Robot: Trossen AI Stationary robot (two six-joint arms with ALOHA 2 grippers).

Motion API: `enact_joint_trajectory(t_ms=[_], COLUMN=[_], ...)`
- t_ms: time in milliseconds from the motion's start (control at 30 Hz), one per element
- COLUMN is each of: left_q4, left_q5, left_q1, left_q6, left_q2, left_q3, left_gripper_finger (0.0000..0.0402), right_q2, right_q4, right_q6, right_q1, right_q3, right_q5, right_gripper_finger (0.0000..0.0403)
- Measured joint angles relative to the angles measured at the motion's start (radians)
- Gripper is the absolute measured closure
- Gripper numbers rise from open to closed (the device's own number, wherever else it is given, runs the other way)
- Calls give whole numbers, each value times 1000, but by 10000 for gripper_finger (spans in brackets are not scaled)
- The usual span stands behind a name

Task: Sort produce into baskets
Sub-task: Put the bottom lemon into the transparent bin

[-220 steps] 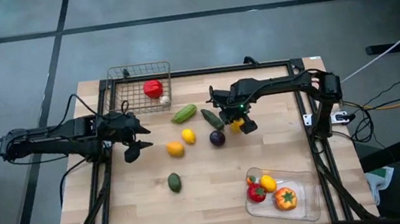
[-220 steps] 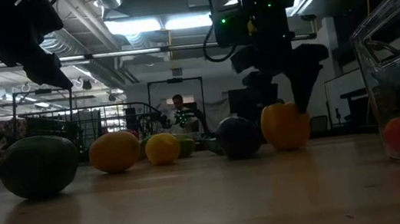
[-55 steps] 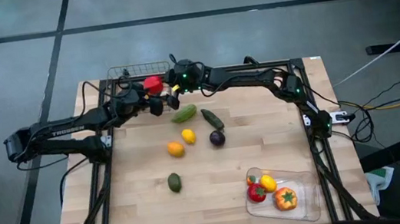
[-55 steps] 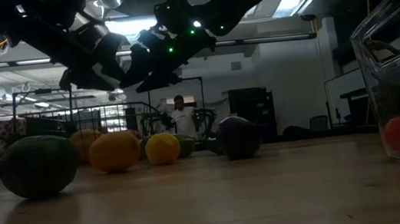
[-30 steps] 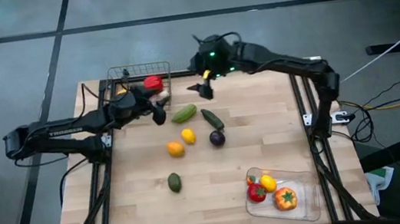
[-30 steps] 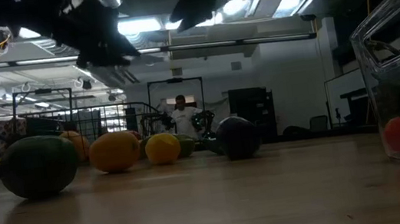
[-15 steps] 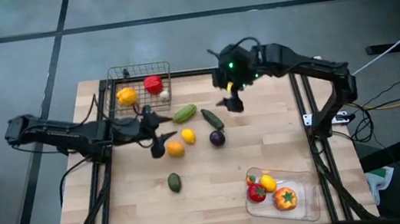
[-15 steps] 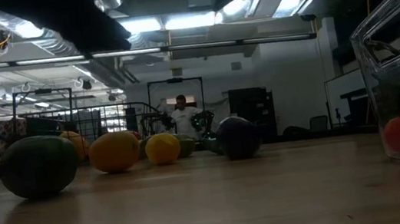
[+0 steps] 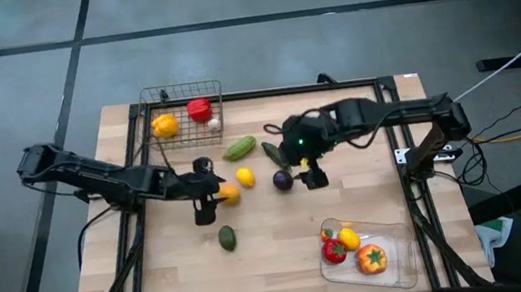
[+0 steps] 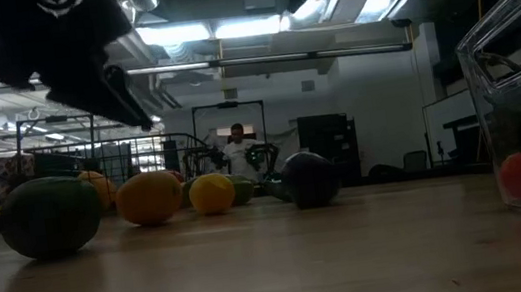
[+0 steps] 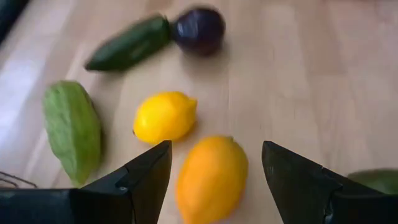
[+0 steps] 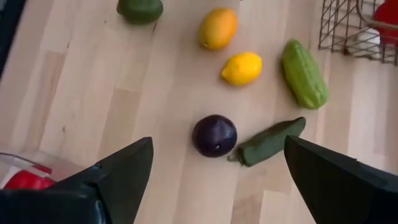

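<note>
Yellow pepper now in the wire basket; both arms back over the loose produce.

The yellow pepper (image 9: 165, 125) that the right gripper (image 9: 310, 172) was holding seconds ago now lies in the wire basket (image 9: 180, 92) beside the red one (image 9: 198, 111), so that piece is sorted. The right gripper has since swung back and hovers, fingers wide and empty, well above the purple fruit (image 9: 283, 178). The left gripper (image 9: 204, 206) has come down from the basket with fingers parted and empty, hovering above the orange fruit (image 11: 211, 178) without touching it, probably its next pick. The lemon (image 9: 244, 176), two green vegetables (image 9: 240, 149) and an avocado (image 9: 227, 237) remain on the table; the clear tray (image 9: 406, 266) holds four pieces.
</note>
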Motion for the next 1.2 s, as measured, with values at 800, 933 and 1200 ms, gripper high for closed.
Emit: enact_joint_trajectory(t_ms=[800,933,1200], left_q4=[22,38,72], left_q5=[12,23,66], left_q1=[15,37,69], left_q6=[155,153,123], left_q2=[241,260,264], left_q3=[2,3,2], left_gripper_finger=[155,155,161], right_q2=[0,0,-3], right_q4=[157,159,123], right_q6=[55,55,55], right_q1=[30,30,30], right_q3=[-110,-110,-110], right_q5=[11,11,11], right_gripper_finger=[45,45,45])
